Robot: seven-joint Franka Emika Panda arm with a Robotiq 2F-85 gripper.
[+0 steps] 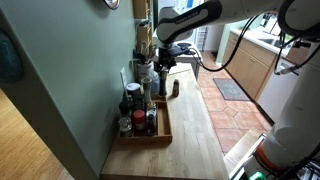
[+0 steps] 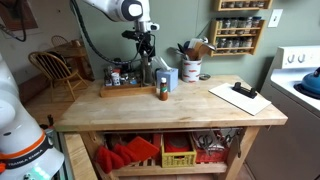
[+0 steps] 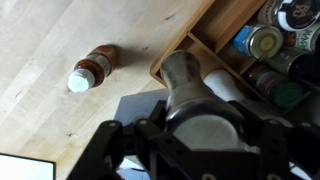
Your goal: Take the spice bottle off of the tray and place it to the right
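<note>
My gripper (image 3: 200,128) is shut on the spice bottle (image 3: 185,75), a grey, metallic-looking cylinder with a wide round lid. It stands upright at the far end of the tray (image 3: 176,58). The jaws press on both sides of the lid. In both exterior views the gripper (image 1: 161,66) (image 2: 148,58) hangs over the end of the brown wooden tray (image 1: 166,128) (image 2: 108,89). Whether the bottle's base still touches the tray is hidden.
A small brown bottle (image 3: 90,68) (image 2: 163,92) with a light cap stands on the tabletop beside the tray. Several jars (image 3: 265,42) fill the tray. A blue-white box (image 2: 171,78), a utensil crock (image 2: 190,68) and a clipboard (image 2: 240,97) sit farther along the table.
</note>
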